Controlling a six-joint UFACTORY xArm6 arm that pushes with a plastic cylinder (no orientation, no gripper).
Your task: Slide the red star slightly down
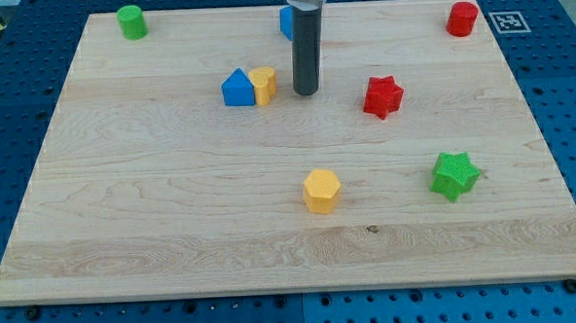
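The red star (383, 96) lies on the wooden board (174, 225), right of centre in the upper half. My tip (306, 91) is at the lower end of the dark rod, to the left of the red star with a clear gap between them. The tip stands just right of a yellow block (262, 85), which touches a blue block (237, 89).
A green cylinder (132, 22) is at the view's top left. A red cylinder (463, 18) is at the top right. A blue block (286, 22) is partly hidden behind the rod. A yellow hexagon (321, 191) and a green star (454, 175) lie lower down.
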